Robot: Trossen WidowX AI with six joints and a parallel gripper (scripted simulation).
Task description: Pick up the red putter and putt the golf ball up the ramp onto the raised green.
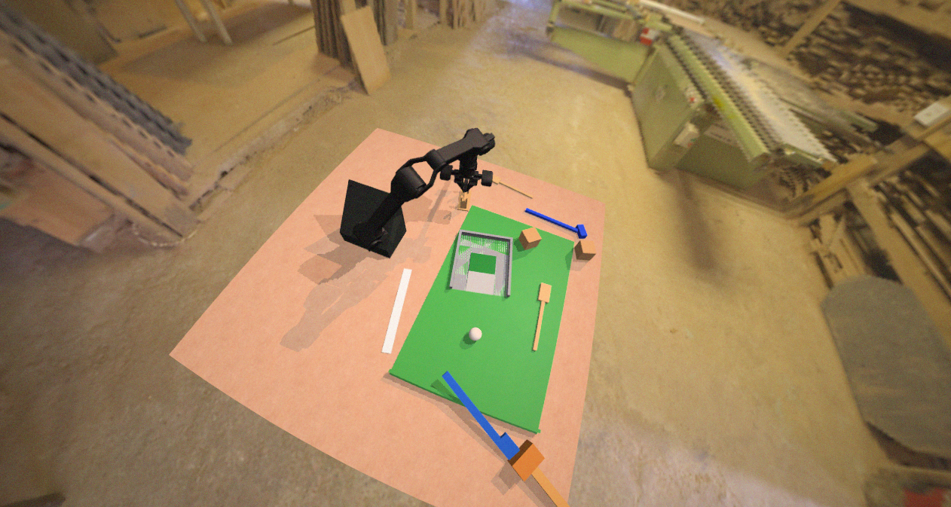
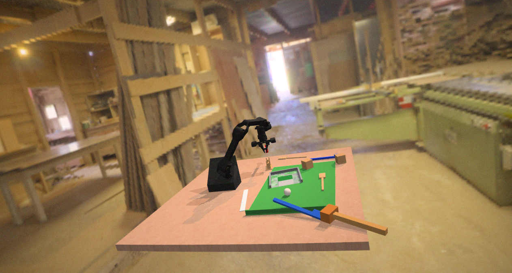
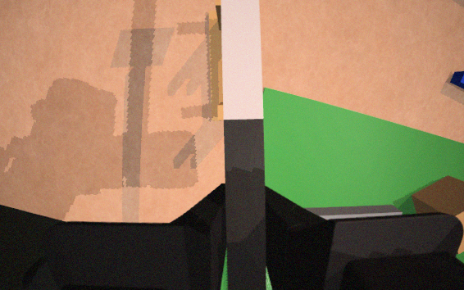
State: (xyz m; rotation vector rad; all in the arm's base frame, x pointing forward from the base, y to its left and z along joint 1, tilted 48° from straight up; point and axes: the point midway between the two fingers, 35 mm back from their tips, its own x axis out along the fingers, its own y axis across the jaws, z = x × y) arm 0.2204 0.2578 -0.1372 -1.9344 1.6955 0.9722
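With gripper pinching the putter above the stand, pickup looks done; ball unputted, green pending.

Below the matt black gripper lies a smooth, matt green mat on a faintly grained, wood-like pinkish board.

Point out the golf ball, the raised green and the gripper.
golf ball (image 1: 475, 334): top view, centre of the ball.
raised green (image 1: 481, 263): top view, green top surface.
gripper (image 2: 265, 149): exterior view, between the fingertips, shut on the putter.
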